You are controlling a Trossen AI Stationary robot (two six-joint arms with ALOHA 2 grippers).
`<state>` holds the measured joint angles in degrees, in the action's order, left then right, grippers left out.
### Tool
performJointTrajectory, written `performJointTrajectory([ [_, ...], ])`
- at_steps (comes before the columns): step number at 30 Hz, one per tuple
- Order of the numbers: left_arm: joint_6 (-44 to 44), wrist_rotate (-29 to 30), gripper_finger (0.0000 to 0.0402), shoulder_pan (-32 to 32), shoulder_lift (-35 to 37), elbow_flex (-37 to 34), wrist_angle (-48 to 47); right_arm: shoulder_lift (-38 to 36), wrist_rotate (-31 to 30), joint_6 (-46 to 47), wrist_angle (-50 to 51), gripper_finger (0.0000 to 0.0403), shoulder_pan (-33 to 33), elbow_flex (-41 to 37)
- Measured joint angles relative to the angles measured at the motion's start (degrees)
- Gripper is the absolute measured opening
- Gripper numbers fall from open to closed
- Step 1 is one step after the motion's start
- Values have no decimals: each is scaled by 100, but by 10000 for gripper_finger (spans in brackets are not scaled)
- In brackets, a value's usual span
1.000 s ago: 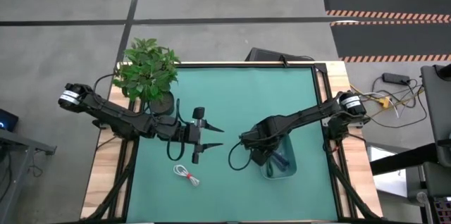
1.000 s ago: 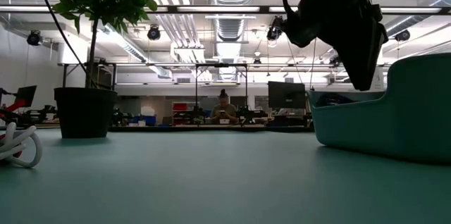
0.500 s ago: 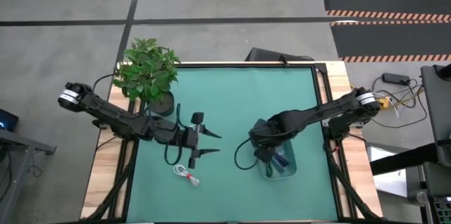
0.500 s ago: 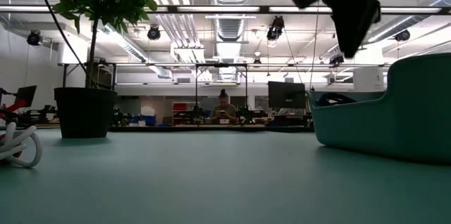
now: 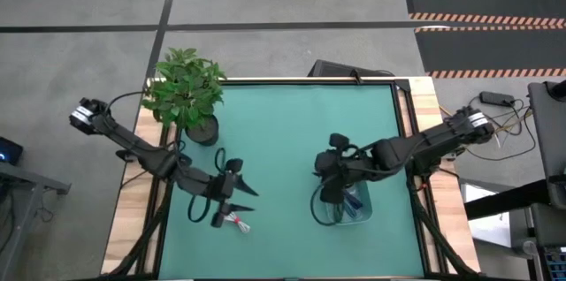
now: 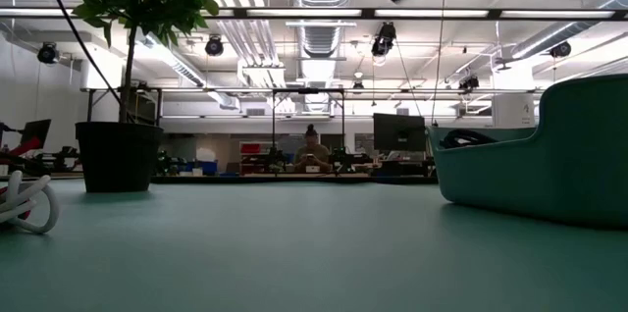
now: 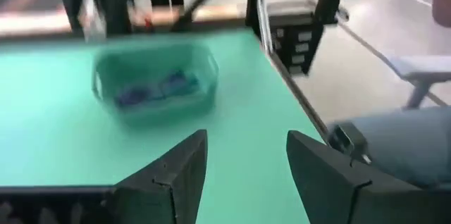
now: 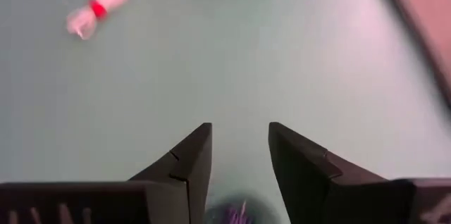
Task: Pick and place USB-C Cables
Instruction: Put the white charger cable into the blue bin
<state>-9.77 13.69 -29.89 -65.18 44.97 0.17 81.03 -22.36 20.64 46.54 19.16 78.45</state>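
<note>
1. A white USB-C cable with a red tie (image 5: 235, 221) lies coiled on the green table (image 5: 292, 122), near the left front part of the mat. In the low view the same bundle (image 6: 26, 204) rests at the far left edge of the picture; in the right wrist view it (image 8: 97, 7) lies well away across the mat.
2. The left gripper (image 5: 246, 201) hovers well above and beside the white cable, its two fingers spread apart and holding nothing. The left wrist view shows the gap between those fingers (image 7: 180, 171).
3. A teal bin (image 5: 350, 205) stands on the right front part of the table, with a blue cable bundle (image 5: 353, 202) inside. The left wrist view shows blue bundles (image 7: 151, 90) lying in the bin (image 7: 156, 86).
4. The right gripper (image 5: 324, 193) is well above the bin's left edge, fingers apart and empty, as the right wrist view shows (image 8: 239, 157).
5. A potted plant (image 5: 186, 91) stands at the far left corner.
6. A seated person (image 6: 311, 152) shows in the room far behind the table.
</note>
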Motion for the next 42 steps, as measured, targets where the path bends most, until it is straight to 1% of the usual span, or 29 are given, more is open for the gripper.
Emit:
performJointTrajectory([
  [3,-913,-89,180,-165,-6,83,-1004,-105,-54,-902,-953,131,13,-230],
  [6,-1814,-188,180,-333,-19,116,-1940,-222,137,-1677,-1845,128,9,-552],
  [8,-2240,-406,180,-412,-27,95,-2375,-292,187,-2064,-2289,127,9,-759],
  [11,-2765,-972,180,-484,-44,52,-2696,-397,189,-2282,-2695,123,9,-1034],
  [14,-3021,-1212,180,-591,-181,-6,-2770,-528,188,-2188,-2967,118,9,-1343],
  [20,-2886,-1298,180,-783,-720,-17,-2766,-813,194,-1668,-3301,106,22,-2119],
  [25,-2489,-1141,180,-774,-1284,-8,-2717,-998,183,-1459,-3703,97,22,-2587],
  [32,-1916,-945,180,-774,-1905,-2,-2502,-1144,187,-1497,-4168,88,22,-2786],
  [38,-1662,-423,180,-774,-2151,-13,-2468,-1160,185,-1512,-4154,91,22,-2799],
  [42,-1533,-415,179,-774,-2202,-13,-2461,-1160,185,-1480,-4154,86,22,-2799],
])
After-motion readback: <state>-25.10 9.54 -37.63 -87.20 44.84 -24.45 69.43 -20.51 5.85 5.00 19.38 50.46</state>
